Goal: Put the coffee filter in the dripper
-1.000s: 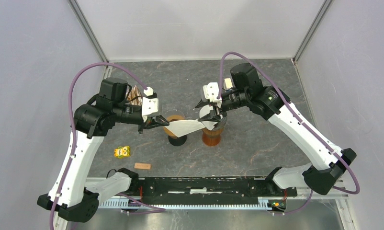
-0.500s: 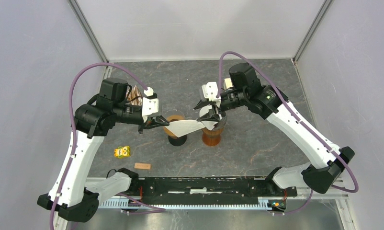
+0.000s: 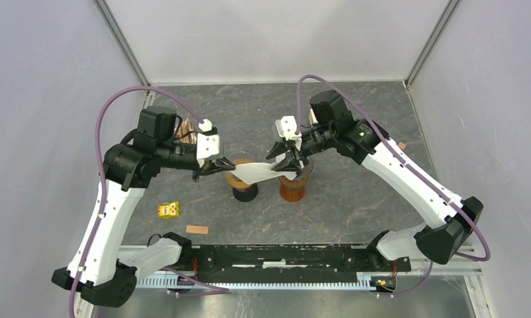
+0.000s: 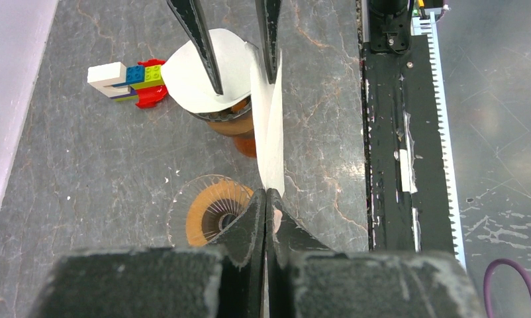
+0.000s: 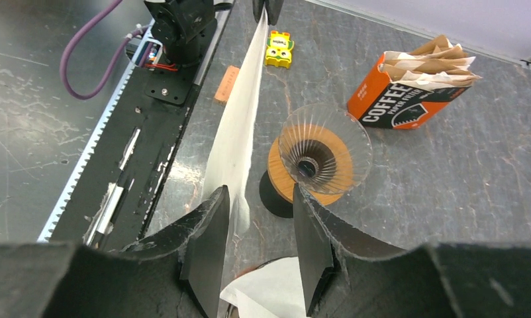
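Your left gripper [image 4: 266,197] is clamped shut on one edge of the white paper coffee filter [image 4: 271,132], which is stretched just above the clear ribbed dripper [image 4: 208,211]. Your right gripper [image 5: 261,195] stands apart at the other end, pinching nothing. Pinch there, then spread the cone over the dripper.

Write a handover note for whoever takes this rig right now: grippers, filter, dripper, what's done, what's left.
Grippers: left gripper shut on the coffee filter, holding it edge-on in the air; right gripper open, its jaws at the filter's far end, not pinching it.
Things: dripper empty on its stand, close beside the filter.
Done: filter picked up.
Left: spread it open, seat it in the dripper, release.
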Robot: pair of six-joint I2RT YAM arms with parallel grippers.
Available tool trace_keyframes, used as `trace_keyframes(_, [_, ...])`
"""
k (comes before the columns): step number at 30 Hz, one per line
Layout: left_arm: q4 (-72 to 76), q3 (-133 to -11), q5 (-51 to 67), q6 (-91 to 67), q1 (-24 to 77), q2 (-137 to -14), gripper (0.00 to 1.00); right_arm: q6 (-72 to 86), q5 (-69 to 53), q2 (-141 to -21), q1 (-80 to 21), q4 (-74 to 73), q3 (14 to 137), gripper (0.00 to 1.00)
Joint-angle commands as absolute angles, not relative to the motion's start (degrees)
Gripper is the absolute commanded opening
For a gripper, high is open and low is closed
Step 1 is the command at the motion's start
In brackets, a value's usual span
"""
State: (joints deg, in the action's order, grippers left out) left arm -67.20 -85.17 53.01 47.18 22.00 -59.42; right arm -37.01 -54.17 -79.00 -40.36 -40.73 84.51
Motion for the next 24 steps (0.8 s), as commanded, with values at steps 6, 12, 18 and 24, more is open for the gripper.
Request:
trace_keyframes(6, [-63.13,-84.0,53.44,45.93,22.55,-59.54,0.02,-31.7,-58.81,-81.25,-40.12,-35.58,83.98,0.42])
trace_keyframes(12, [-61.97,-84.9,51.1,44.01,23.89,-60.56,0.02,-28.17,-58.21,-82.18,-40.99,-32.83,83.67,0.37])
trace_keyframes(18, [-61.44,-85.79,45.69,43.05,26.97,-61.39,0.02,-26.99,-54.47,-82.18,-42.09,-32.07,83.36,0.3])
trace_keyframes(24, [-61.44,-87.64,43.76,42.51,28.27,-62.51,0.02,-26.81,-51.79,-81.57,-42.44,-31.83,82.15,0.25])
